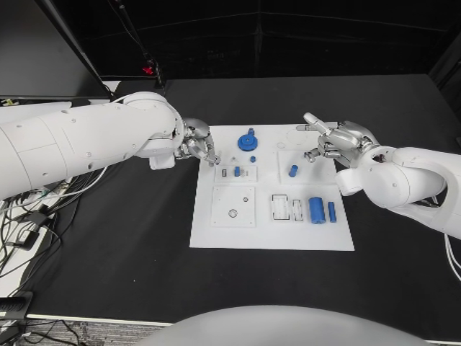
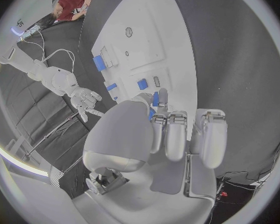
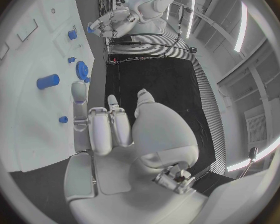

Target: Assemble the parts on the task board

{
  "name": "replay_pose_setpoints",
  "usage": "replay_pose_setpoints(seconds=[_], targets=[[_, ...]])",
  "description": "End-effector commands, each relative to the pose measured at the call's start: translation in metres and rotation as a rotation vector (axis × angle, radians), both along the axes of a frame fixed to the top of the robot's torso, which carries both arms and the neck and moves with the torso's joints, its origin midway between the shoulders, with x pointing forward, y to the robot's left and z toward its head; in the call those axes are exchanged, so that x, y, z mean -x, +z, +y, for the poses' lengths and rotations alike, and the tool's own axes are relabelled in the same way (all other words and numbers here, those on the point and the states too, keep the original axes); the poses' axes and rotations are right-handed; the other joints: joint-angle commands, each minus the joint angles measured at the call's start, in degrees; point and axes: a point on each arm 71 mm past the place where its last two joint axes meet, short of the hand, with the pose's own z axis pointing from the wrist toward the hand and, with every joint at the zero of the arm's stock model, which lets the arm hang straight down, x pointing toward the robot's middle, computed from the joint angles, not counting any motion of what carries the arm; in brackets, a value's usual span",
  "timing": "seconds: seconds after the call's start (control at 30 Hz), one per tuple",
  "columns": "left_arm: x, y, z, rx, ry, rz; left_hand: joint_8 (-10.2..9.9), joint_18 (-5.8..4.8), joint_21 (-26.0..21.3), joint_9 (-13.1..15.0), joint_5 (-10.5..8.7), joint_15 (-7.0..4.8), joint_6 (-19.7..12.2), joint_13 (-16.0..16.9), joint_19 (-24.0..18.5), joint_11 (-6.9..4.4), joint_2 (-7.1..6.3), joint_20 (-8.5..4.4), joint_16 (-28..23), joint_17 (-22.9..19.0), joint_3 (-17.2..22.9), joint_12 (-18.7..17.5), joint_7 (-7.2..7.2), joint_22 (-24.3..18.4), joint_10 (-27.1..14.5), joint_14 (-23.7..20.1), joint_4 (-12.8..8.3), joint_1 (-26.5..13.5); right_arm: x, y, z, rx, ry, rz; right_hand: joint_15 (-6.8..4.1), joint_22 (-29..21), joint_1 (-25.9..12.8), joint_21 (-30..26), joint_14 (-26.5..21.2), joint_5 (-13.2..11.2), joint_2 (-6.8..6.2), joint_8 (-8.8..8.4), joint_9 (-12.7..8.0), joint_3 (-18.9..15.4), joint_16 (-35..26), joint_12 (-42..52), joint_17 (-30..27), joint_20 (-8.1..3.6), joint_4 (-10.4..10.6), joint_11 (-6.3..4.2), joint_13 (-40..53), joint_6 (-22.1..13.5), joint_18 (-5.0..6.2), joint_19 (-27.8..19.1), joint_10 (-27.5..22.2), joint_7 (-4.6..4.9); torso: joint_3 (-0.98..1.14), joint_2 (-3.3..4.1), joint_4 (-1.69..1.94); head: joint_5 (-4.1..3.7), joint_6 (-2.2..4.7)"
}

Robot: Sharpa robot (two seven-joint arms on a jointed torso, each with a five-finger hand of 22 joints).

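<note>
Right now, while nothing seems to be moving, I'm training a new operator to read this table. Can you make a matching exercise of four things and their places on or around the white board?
Things:
1. blue gear
2. large blue cylinder
3. left hand
4. right hand

Places:
A. near right part of the task board
B. at the board's far left edge
C. far part of the board, about the middle
D. over the board's far right corner

Pairs: 1-C, 2-A, 3-B, 4-D
</note>
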Motion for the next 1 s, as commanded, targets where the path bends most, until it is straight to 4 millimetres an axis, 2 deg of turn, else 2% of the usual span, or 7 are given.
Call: replay_pose_setpoints(seconds=[0.03, 0.23, 0.57, 1.0], targets=[[0.002, -0.002, 0.001, -0.032, 0.036, 0.022, 0.08, -0.38, 0.18, 0.03, 0.2, -0.39, 1.42, 14.9, 5.99, -0.36, 0.83, -0.48, 0.05, 15.1, 2.8, -0.31, -1.14, 15.09, 6.2, 6.1, -2.36, 0.65, 0.0, 0.002, 0.001, -0.005, 0.011, -0.01, -0.05, -0.05, 0.34, -0.38, -0.28, 0.37, 0.18, 0.3, -0.05, -0.12, -0.23, -0.15, 3.91, -0.15, -0.16, 0.15, 6.34, -0.36, 0.71, -0.43, -0.3, 0.02, 0.0, 0.05, 0.0, -0.05, -0.08], [0.004, -0.004, -0.002, -0.041, 0.05, 0.02, 0.04, -0.38, 0.18, 0.01, 0.21, -0.38, 1.41, 14.9, 5.99, -0.35, 0.82, -0.48, 0.05, 15.1, 2.86, -0.31, -1.13, 15.09, 6.2, 6.1, -2.37, 0.61, 0.001, 0.002, 0.001, -0.005, 0.011, -0.01, -0.05, -0.05, 0.34, -0.38, -0.28, 0.37, 0.18, 0.3, -0.05, -0.12, -0.23, -0.15, 3.91, -0.15, -0.16, 0.15, 6.34, -0.36, 0.71, -0.43, -0.3, 0.02, 0.04, 0.04, 0.01, -0.14, -0.21], [0.007, -0.01, -0.007, -0.055, 0.067, 0.024, -0.02, -0.38, 0.18, 0.0, 0.24, -0.36, 1.4, 14.9, 5.99, -0.33, 0.82, -0.48, 0.05, 15.1, 2.97, -0.31, -1.1, 15.09, 6.2, 6.1, -2.4, 0.55, 0.001, 0.002, 0.002, -0.006, 0.012, -0.011, -0.05, -0.05, 0.34, -0.38, -0.28, 0.37, 0.18, 0.3, -0.05, -0.12, -0.23, -0.15, 3.91, -0.15, -0.16, 0.15, 6.34, -0.36, 0.71, -0.43, -0.3, 0.02, -0.02, 0.03, 0.04, -0.25, -0.55], [0.005, -0.015, -0.012, -0.043, 0.082, 0.01, -0.08, -0.38, 0.18, -0.02, 0.24, -0.35, 1.39, 14.9, 5.99, -0.31, 0.82, -0.47, 0.05, 15.1, 3.07, -0.31, -1.08, 15.09, 6.2, 6.1, -2.41, 0.48, 0.001, 0.002, 0.002, -0.007, 0.014, -0.01, -0.05, -0.05, 0.34, -0.38, -0.28, 0.37, 0.18, 0.3, -0.05, -0.12, -0.23, -0.15, 3.91, -0.15, -0.16, 0.15, 6.34, -0.36, 0.71, -0.43, -0.3, 0.02, 0.01, 0.0, 0.06, -0.09, -0.74]])
